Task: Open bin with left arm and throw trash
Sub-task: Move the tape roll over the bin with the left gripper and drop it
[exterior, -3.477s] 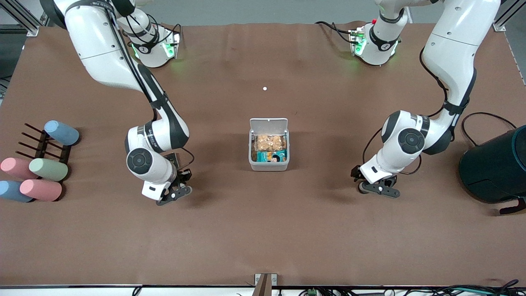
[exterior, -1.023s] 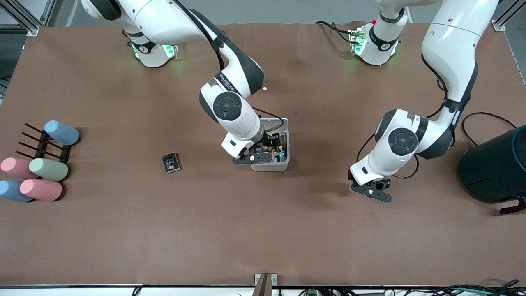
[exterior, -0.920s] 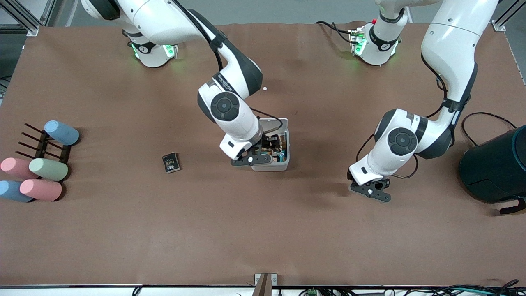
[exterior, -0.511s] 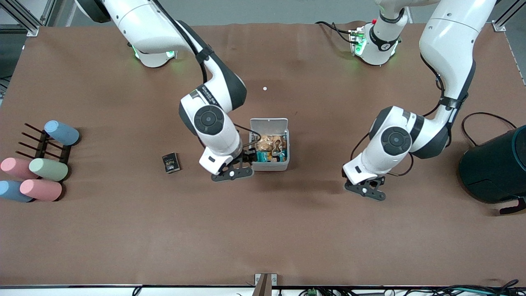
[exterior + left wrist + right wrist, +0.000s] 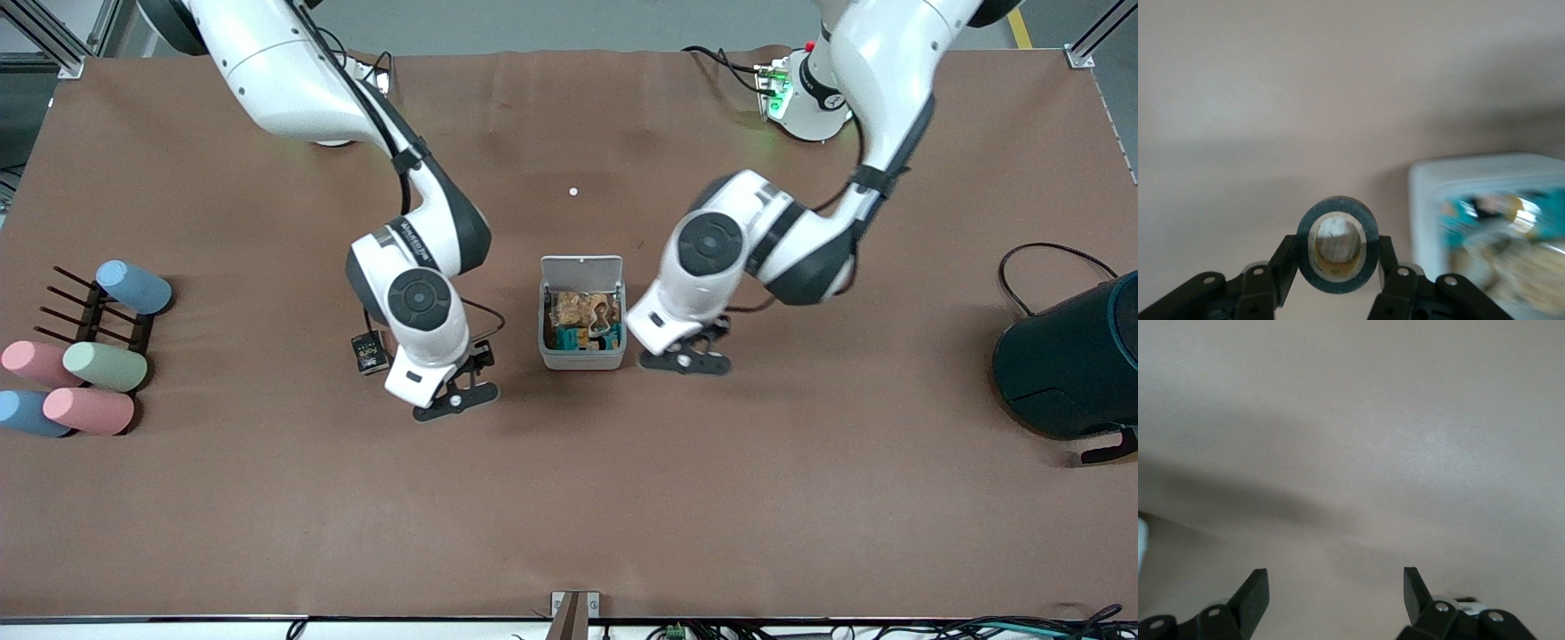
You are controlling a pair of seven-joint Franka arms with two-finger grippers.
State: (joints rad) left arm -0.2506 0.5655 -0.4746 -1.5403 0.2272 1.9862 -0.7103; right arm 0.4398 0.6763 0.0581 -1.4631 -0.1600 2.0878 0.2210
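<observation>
Gripping the tape ring (image 5: 1337, 243), the left gripper (image 5: 683, 360) half-hides beside the bin (image 5: 582, 357); right gripper (image 5: 454, 402) empty, fingers spread.

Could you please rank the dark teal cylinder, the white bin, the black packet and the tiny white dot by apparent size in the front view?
1. Dark teal cylinder, cut off by the frame edge.
2. Small white-grey square plastic bin, lid open.
3. Small black packet with gold print, partly hidden by the right arm.
4. Tiny white dot.

We see two glossy white arms with rounded shells and dark grey-black bands at their joints. Each elbow bears a round black cap with a small centre mark. Thin black cables loop beside the wrists. The left gripper (image 5: 686, 360) and right gripper (image 5: 455, 402) are black, with small pale screws, and green lights glow at the bases.
</observation>
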